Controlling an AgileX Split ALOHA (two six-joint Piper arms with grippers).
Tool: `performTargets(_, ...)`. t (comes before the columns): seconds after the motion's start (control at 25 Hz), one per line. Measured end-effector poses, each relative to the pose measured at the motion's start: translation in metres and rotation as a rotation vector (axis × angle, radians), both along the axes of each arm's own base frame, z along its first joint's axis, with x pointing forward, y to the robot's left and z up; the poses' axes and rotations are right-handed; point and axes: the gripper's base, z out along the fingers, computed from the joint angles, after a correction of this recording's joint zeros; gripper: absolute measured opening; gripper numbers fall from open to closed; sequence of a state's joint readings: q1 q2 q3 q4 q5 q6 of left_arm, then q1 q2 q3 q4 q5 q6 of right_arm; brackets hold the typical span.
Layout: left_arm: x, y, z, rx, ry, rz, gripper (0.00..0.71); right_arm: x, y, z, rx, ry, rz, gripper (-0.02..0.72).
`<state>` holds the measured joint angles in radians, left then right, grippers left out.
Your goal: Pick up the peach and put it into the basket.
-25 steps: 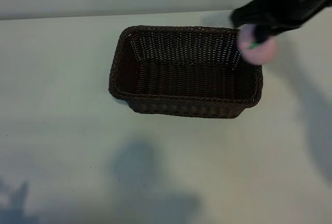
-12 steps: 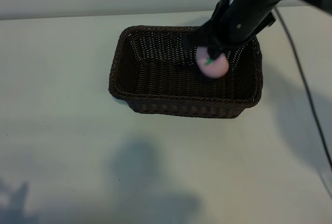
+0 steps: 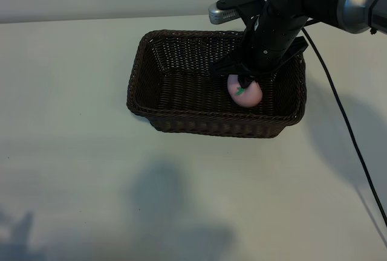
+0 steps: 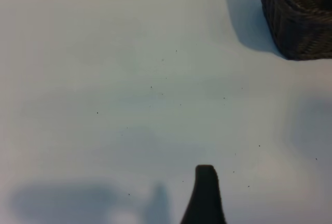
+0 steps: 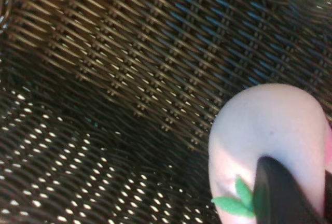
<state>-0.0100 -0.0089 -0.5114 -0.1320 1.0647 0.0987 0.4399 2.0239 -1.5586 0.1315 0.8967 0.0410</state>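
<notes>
lower now: right tool [image 3: 247, 83], peach [image 3: 245, 92], inside basket [image 3: 181, 122]

Exterior view: looks steeply down at the pale tabletop [image 3: 72, 170] from outside the rig, with the dark brown woven wicker basket [image 3: 181, 122] just above centre and the right arm entering from 1 o'clock.
Left wrist view: sits well above the table, facing forward and slightly down; one dark fingertip [image 4: 205, 195] shows at 6 o'clock, and a basket corner [image 4: 298, 27] lies far off at 1 o'clock.
Right wrist view: points almost straight down, very near the basket's woven wall [image 5: 129, 68]; the pale pink ball-like peach [image 5: 270, 136] fills 4 o'clock.
Shared: all three views include the basket; the exterior and right wrist views share the peach.
</notes>
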Motion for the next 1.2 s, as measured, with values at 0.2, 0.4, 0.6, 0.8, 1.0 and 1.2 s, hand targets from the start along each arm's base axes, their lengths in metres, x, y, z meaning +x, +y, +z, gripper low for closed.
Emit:
performTargets(0.2,0.000,0.000,0.000,0.000,0.000,0.000,0.594,-0.001,0.000,0.000,-0.006,0.007,0.010,0.390)
performTargets(0.4,0.000,0.000,0.000,0.000,0.000,0.000,0.594,-0.004,-0.001,0.026,0.009,-0.023,0.020,0.640)
performTargets(0.6,0.000,0.000,0.000,0.000,0.000,0.000,0.594,-0.010,-0.003,0.077,0.040,-0.077,0.029,0.632)
performTargets(0.8,0.000,0.000,0.000,0.000,0.000,0.000,0.594,-0.015,-0.012,0.103,0.018,-0.123,0.004,0.585)
performTargets(1.0,0.000,0.000,0.000,0.001,0.000,0.001,0.594,-0.005,-0.059,0.107,-0.077,-0.101,-0.103,0.581)
performTargets(1.2,0.000,0.000,0.000,0.001,0.000,0.001,0.594,0.009,-0.136,0.107,-0.133,-0.062,-0.239,0.579)
